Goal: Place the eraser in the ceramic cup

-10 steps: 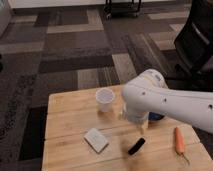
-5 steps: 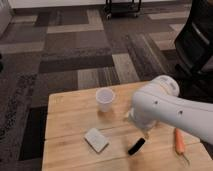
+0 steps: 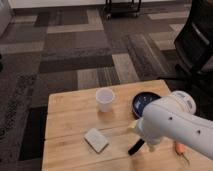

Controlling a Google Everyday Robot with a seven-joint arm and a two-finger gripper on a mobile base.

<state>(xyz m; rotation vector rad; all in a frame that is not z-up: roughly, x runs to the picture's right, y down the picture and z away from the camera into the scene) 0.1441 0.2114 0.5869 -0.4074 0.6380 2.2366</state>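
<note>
You have a single view, set high and behind the tool (image 3: 149, 144), looking down and forward over the surface (image 3: 70, 117). The white arm (image 3: 175, 125) bulks in from the lower right, close to the lens; the tool sits under it, just right of the eraser (image 3: 135, 148). Beyond the tool the ceramic cup (image 3: 105, 99) stands at mid-distance, then carpet (image 3: 75, 50) and an office chair (image 3: 197, 40) far right.

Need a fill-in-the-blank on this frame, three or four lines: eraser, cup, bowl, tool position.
1. The eraser lies on the ___, not in the ceramic cup.
2. The bowl right of the ceramic cup is dark ___.
3. The tool, under the white arm, hangs closest to the ___.
4. The ceramic cup stands ___.
Missing: table; blue; eraser; upright.
</note>
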